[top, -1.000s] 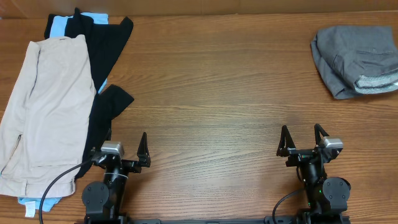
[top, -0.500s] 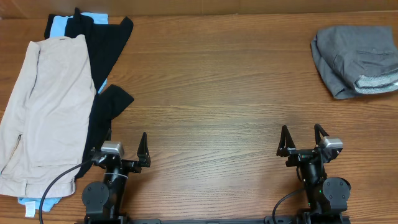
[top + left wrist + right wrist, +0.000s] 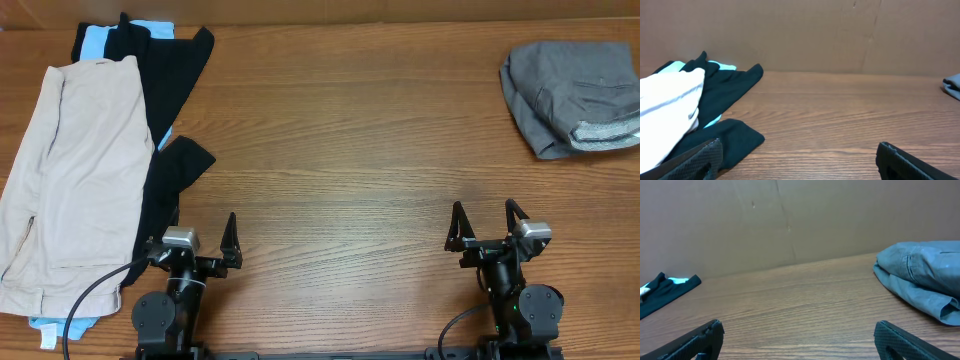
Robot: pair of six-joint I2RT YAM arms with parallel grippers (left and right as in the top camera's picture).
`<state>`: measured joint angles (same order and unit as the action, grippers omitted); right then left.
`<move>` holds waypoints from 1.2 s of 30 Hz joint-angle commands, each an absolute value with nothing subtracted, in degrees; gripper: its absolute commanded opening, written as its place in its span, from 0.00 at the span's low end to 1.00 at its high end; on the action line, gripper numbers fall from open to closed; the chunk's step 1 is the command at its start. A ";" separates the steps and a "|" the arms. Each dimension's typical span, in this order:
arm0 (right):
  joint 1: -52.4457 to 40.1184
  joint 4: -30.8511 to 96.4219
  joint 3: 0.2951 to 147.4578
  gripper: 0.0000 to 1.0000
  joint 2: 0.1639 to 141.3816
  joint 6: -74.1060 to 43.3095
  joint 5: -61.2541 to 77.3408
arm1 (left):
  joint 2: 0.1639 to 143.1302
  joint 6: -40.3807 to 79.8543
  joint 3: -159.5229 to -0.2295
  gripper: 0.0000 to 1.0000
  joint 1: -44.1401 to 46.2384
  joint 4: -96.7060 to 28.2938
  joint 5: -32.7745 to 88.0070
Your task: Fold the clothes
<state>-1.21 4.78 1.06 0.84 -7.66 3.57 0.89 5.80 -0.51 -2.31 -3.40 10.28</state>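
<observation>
A pile of unfolded clothes lies at the table's left: beige trousers (image 3: 65,170) on top of a black garment (image 3: 165,90) and a light blue one (image 3: 98,40). In the left wrist view the beige trousers (image 3: 665,112) and the black garment (image 3: 727,90) show at the left. A folded grey garment (image 3: 572,95) lies at the far right, also in the right wrist view (image 3: 920,275). My left gripper (image 3: 195,245) is open and empty near the front edge, beside the black garment's corner. My right gripper (image 3: 487,225) is open and empty at the front right.
A brown cardboard wall (image 3: 805,35) stands along the table's back edge. Bare wooden tabletop (image 3: 350,150) spans the middle between the pile and the folded garment. A cable (image 3: 90,290) runs from the left arm's base.
</observation>
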 commanded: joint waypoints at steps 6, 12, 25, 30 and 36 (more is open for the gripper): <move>-1.50 4.56 0.45 1.00 0.16 -7.64 3.03 | 0.25 5.78 -0.27 1.00 -2.66 -3.36 10.98; -1.50 4.56 0.45 1.00 0.16 -7.64 3.03 | 0.25 5.78 -0.27 1.00 -2.66 -3.36 10.98; -1.50 3.79 0.45 1.00 0.16 -7.66 3.07 | 0.25 5.80 -0.27 1.00 -2.66 -2.98 11.53; -1.50 2.22 0.47 1.00 0.16 -7.64 3.07 | 0.25 5.80 -0.27 1.00 -2.63 -2.96 12.36; -1.50 -0.25 0.49 1.00 0.16 -7.64 3.07 | 0.25 5.76 -0.38 1.00 -2.66 -1.96 14.55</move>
